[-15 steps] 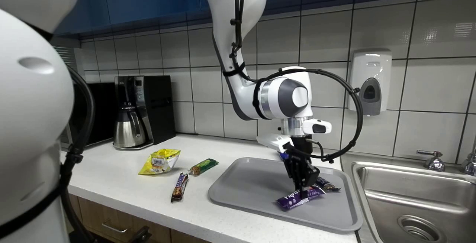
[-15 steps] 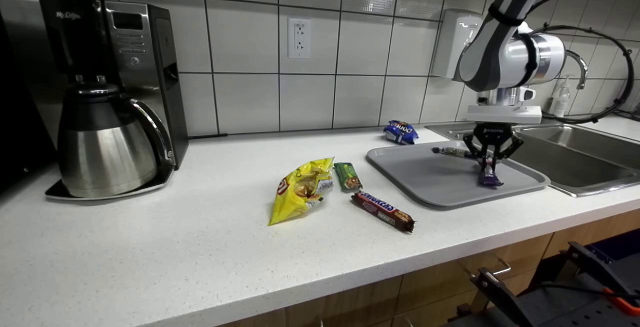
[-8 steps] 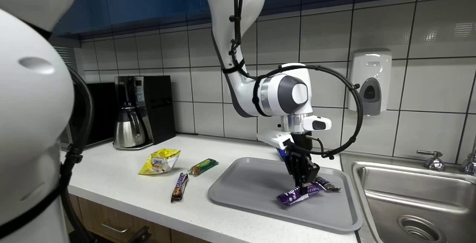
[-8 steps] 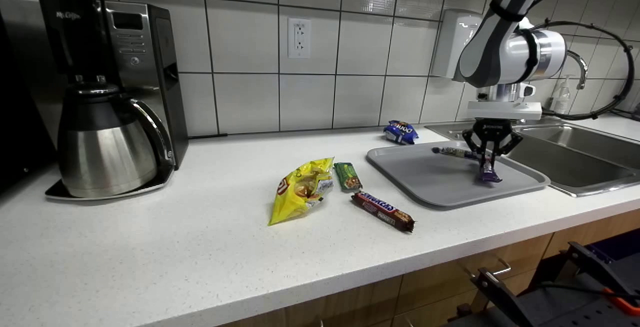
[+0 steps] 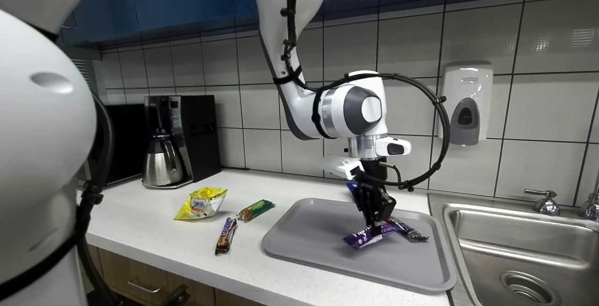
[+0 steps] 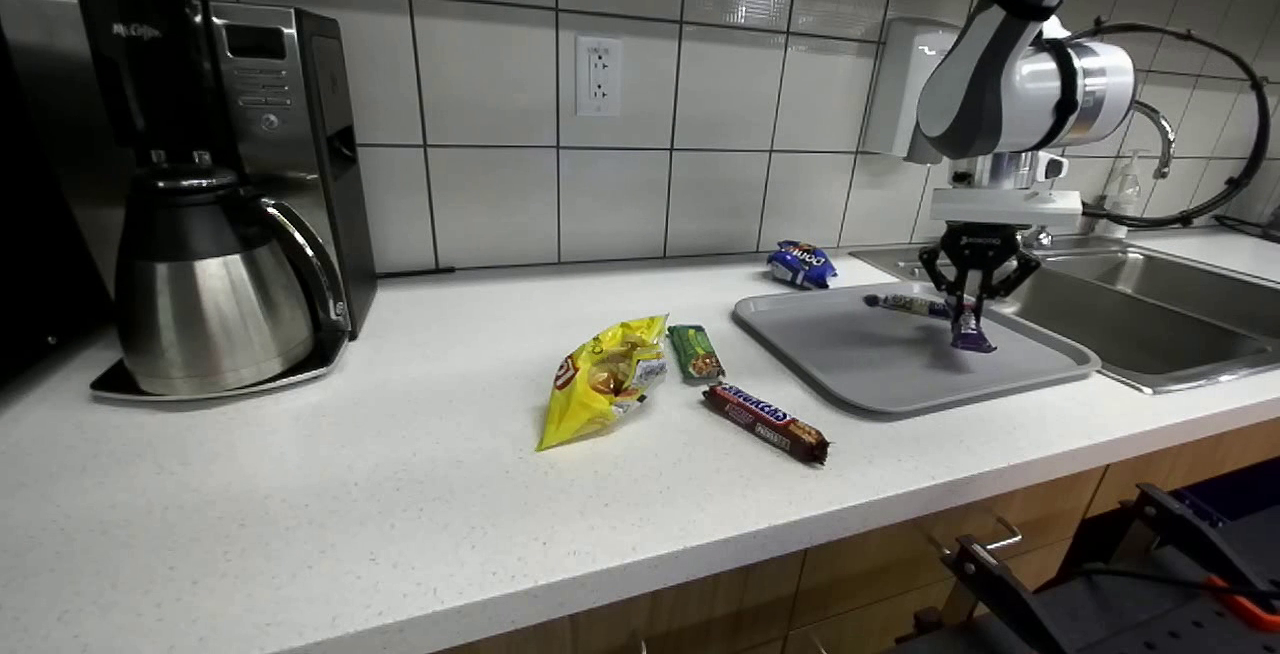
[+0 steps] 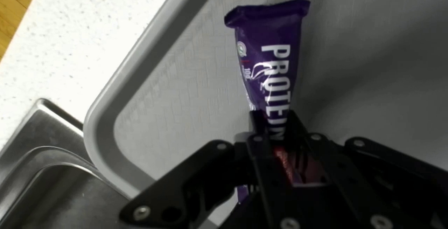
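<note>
Lower right in an exterior view, the gripper (image 5: 376,229) has the purple protein bar (image 5: 361,239) pinched over the gray tray (image 5: 318,236); the grasp looks complete, letting go is not yet done.

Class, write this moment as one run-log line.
claw: shut on purple bar; place: over grey tray; nearby: another bar on tray
</note>
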Motion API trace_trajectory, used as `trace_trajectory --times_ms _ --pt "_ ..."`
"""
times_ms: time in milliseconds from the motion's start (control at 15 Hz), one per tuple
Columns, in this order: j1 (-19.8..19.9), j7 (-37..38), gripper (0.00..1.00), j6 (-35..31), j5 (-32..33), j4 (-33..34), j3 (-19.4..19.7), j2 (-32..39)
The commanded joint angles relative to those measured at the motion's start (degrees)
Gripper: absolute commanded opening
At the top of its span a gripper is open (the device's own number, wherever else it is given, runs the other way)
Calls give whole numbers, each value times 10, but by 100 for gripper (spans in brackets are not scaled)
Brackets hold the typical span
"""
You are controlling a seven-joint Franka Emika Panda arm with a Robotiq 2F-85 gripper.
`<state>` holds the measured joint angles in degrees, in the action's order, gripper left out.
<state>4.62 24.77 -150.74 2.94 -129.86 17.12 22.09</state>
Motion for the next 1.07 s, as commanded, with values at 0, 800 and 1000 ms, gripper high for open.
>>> trace_trajectory --times_ms 0,800,1000 --pt "-6 -11 5 2 -1 -20 -7 -36" --pt "-10 -18 5 -6 4 -85 -16 -109" --pt "-7 -19 5 -5 10 -116 -16 -141"
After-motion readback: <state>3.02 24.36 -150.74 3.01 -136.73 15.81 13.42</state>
